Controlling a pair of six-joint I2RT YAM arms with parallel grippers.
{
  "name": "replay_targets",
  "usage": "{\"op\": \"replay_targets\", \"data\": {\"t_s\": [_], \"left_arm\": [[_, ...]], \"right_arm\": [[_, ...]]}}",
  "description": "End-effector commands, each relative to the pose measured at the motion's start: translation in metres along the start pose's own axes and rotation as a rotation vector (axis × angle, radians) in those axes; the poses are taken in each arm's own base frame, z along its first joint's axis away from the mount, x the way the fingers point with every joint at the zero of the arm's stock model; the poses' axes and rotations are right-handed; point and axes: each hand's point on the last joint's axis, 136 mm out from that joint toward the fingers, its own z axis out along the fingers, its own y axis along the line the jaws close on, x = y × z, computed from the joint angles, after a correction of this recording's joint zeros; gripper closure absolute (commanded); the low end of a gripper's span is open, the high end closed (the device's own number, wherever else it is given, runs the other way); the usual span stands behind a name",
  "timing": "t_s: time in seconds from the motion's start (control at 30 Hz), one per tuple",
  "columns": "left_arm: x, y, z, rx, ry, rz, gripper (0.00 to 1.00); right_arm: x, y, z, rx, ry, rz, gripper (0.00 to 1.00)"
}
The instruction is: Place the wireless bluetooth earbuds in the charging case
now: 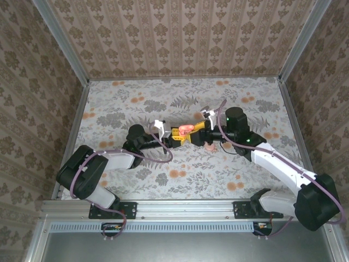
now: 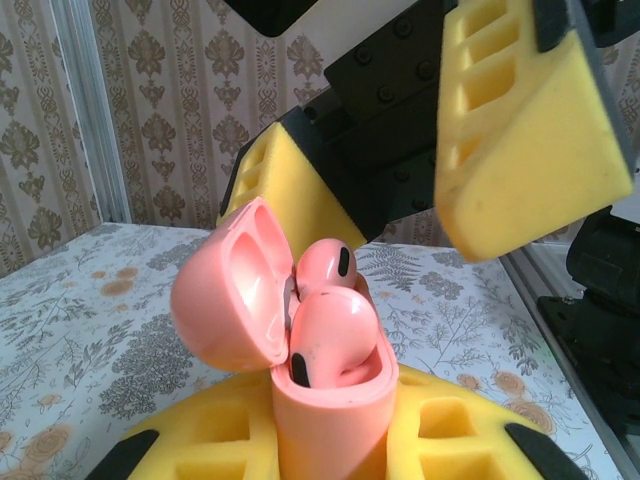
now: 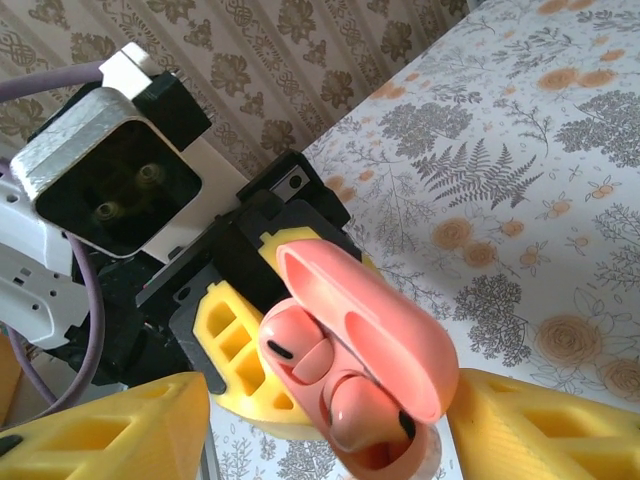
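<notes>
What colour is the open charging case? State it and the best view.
Salmon pink, glossy; the charging case shows best in the left wrist view.

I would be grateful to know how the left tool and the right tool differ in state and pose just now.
The left tool is shut on the charging case, clamping its base with the lid open; the right tool is open and grips nothing. The left tool sits under the case, while the right tool's fingers stand wide on either side of it. Both have yellow fingers.
</notes>
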Motion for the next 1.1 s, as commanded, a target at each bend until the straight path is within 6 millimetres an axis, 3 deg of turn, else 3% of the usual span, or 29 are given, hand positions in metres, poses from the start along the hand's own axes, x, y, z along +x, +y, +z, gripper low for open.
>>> {"op": "replay_targets", "data": {"t_s": [0.0,0.8,1.07], "left_arm": [[-0.008,-0.006,-0.003,0.022,-0.011,0.035,0.9],[-0.017,-0.01,0.0,0.041,-0.021,0.046,0.9],[-0.017,-0.011,-0.002,0.034,-0.011,0.053,0.9]], "right_arm": [[-0.015,0.009,0.003,-0.044,-0.029,-0.021,0.37],[-0.01,-0.012,0.008,0.05,-0.019,-0.003,0.51],[-0.013,-0.01,0.003,0.06,-0.039,-0.026,0.45]]}}
